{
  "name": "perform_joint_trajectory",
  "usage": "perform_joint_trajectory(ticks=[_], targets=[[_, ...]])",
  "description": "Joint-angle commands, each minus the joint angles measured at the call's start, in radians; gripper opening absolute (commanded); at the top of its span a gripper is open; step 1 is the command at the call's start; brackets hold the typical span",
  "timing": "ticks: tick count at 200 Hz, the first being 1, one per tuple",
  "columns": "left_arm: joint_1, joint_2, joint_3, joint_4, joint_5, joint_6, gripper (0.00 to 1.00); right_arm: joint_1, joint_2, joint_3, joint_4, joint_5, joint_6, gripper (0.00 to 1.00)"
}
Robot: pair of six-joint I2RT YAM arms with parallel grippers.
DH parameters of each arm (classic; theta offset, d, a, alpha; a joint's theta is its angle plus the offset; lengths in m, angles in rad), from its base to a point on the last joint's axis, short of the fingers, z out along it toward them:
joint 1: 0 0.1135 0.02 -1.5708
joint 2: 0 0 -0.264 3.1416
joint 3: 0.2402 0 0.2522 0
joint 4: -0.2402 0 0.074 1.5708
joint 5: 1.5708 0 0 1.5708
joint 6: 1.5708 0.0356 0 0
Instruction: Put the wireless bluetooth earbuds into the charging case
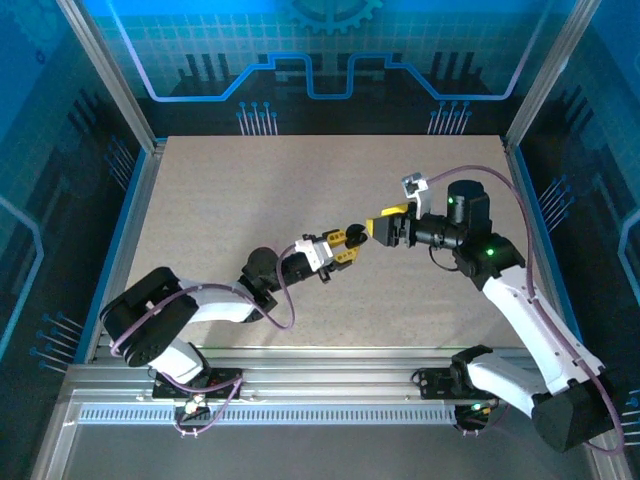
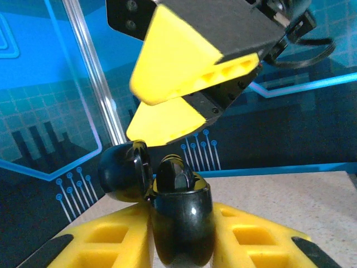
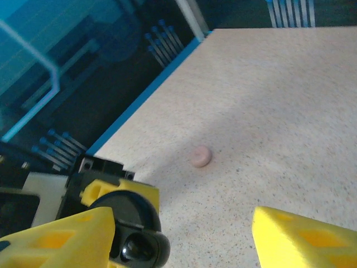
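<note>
The black charging case point(image 2: 181, 215) is held up in the air with my left gripper point(image 2: 181, 240) shut on its body. Its lid point(image 2: 122, 170) hangs open to the left. A black earbud point(image 2: 177, 174) sits in the opening and pokes above the rim. My right gripper point(image 3: 184, 223) is open with nothing between its fingers, and its left finger point(image 3: 61, 240) is close beside the case point(image 3: 131, 237). In the left wrist view its yellow fingers point(image 2: 189, 61) hover just above the case. From above, my left gripper point(image 1: 340, 250) and right gripper point(image 1: 375, 228) meet tip to tip over the table's middle.
A small pale pink round piece point(image 3: 201, 156) lies alone on the speckled beige table point(image 1: 250, 190), beyond the case and towards the left wall; whether it is an earbud or a case I cannot tell. Metal frame rails point(image 1: 135, 210) and blue walls bound the table.
</note>
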Motion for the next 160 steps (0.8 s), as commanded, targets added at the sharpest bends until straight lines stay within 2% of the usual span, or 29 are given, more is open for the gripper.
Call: perform_joint_trajectory(ticks=[1,59,84,160], targets=[[0.0,-0.036,-0.019,0.039,0.046,-0.04,0.29,-0.021,-0.039,-0.032,0.041,-0.187,-0.228,0.68],[0.0,-0.054,-0.019,0.039,0.076,-0.052,0.29,-0.022,-0.002,-0.018,-0.046,-0.349,-0.441,0.69],[-0.001,-0.057,-0.017,0.039,0.094,-0.054,0.29,-0.022,0.02,0.002,-0.099,-0.348,-0.532,0.68],[0.0,-0.05,-0.01,0.04,0.107,-0.057,0.29,0.031,0.08,0.026,-0.14,-0.404,-0.656,0.64]])
